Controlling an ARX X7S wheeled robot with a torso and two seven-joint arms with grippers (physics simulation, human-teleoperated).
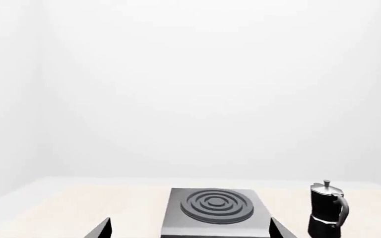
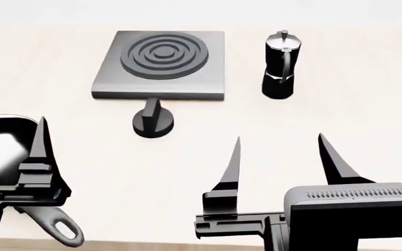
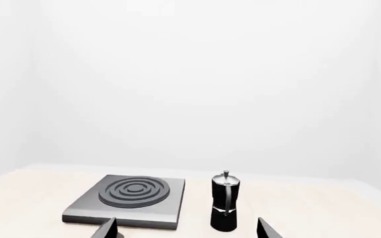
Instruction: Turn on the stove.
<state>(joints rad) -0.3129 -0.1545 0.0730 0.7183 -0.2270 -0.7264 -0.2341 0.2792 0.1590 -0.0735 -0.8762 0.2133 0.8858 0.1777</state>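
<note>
The right fingers point(image 2: 235, 157) stand spread wide apart with nothing between them, their tips pointing far across the counter point(image 2: 368, 120). The right gripper point(image 2: 279, 159) hangs over bare counter at the near right, well apart from everything on it.

Only one left finger point(image 2: 42, 141) shows in the head view, a dark blade at the near left edge. In the left wrist view two tips appear far apart at the bottom corners, so the left gripper point(image 1: 190, 229) is open too and holds nothing.

Under and beside the left gripper lies a black pan point(image 2: 2, 128), its handle point(image 2: 58, 227) with a hanging loop reaching toward the near edge.

The stove point(image 2: 160, 65) sits flat at the far centre of the counter, slightly left. It is a square grey plate with a raised dark ring burner point(image 2: 165, 53) on top. Its knob point(image 2: 153, 121) is a small black round piece with an upright ridge, set just in front of the stove's near edge and touching it by a short stem. Neither gripper touches the knob; it lies between them and farther out.

A black moka pot point(image 2: 280, 65) stands upright just right of the stove, apart from it, its handle facing near.
</note>
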